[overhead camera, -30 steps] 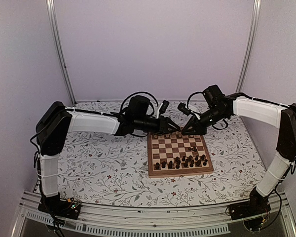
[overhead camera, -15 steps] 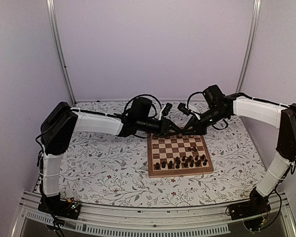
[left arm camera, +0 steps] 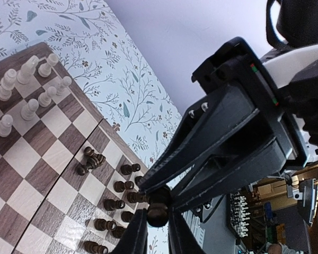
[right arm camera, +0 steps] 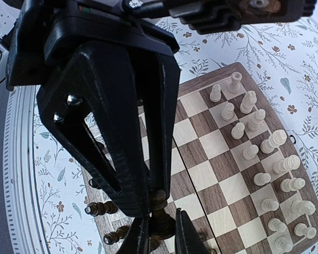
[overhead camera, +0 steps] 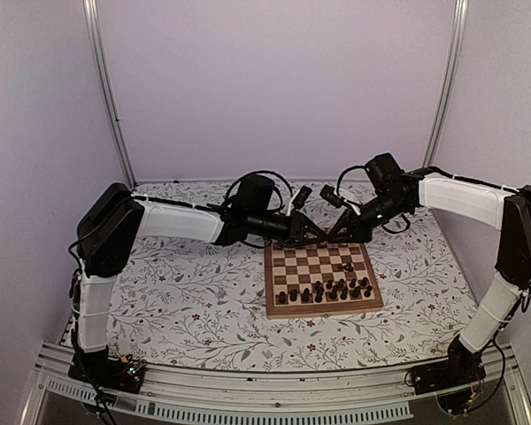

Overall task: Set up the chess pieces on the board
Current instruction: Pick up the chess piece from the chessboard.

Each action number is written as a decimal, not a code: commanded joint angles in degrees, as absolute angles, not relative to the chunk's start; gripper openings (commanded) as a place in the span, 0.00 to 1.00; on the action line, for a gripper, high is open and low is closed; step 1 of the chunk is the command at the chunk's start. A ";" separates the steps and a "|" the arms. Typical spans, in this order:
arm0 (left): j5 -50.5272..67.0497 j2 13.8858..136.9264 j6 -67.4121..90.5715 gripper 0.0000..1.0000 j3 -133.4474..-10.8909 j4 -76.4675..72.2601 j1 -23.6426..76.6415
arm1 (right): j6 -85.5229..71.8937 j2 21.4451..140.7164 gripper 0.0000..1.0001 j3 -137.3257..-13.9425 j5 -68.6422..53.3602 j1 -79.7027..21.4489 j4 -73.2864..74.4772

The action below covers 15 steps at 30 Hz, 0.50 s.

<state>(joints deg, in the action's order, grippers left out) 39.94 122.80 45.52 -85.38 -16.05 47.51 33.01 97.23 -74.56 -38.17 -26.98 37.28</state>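
Your left gripper (left arm camera: 157, 218) and right gripper (right arm camera: 160, 218) both pinch one dark piece (left arm camera: 158, 201); a mistimed release drops it onto the board (left arm camera: 21, 177).

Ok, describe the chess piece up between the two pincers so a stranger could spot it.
Start at the board; over its far side the left pincer and right pincer meet tip to tip. Between their tips is a dark piece, the only one up off the squares.

The board (overhead camera: 323, 310) lies right of centre on the worktop (overhead camera: 186, 301); chess pieces (overhead camera: 326, 289) line its near and far rows, two stray ones (overhead camera: 346, 266) between.
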 commanded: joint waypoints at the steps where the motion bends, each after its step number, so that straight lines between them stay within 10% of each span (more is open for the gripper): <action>1: 41.83 123.93 45.50 0.15 -87.36 -19.01 47.94 | 33.31 97.56 0.14 -74.02 -39.74 -27.18 36.91; 15: 31.98 117.92 27.36 0.08 -90.17 4.41 47.54 | 35.08 91.75 0.44 -73.08 -43.10 -21.88 37.68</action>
<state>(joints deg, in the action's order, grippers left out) 38.44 122.50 39.40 -87.72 -9.76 47.62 33.87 96.97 -74.22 -38.92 -25.98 37.54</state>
